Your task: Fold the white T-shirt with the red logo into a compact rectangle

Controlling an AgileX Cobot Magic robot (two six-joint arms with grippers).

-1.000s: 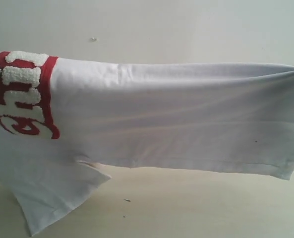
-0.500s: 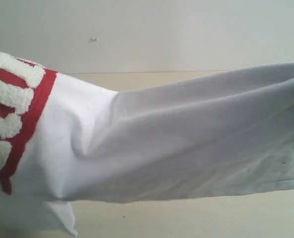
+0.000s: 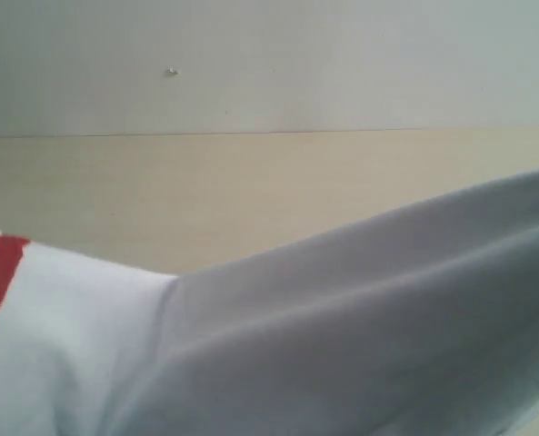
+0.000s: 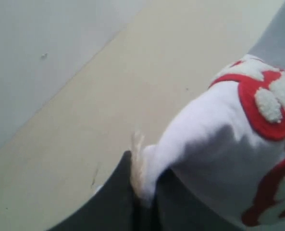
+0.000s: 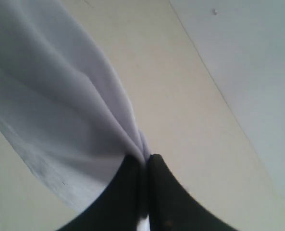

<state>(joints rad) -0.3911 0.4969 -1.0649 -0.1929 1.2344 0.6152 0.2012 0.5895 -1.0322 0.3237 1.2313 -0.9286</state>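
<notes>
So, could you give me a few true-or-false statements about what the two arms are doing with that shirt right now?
1. The left end effector is shut on the white T-shirt. True.
2. The right end effector hangs open, holding nothing. False: it pinches a bunch of the shirt's fabric.
3. The red logo shows close to the left end effector's grip. True.
4. The shirt lies folded in a compact rectangle on the table. False: it is unfolded, held by both end effectors.

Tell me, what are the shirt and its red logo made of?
The white T-shirt looks like soft matte cloth, maybe cotton: it drapes in folds. The red logo looks like fuzzy towelling: its white letters are nubbly.
</notes>
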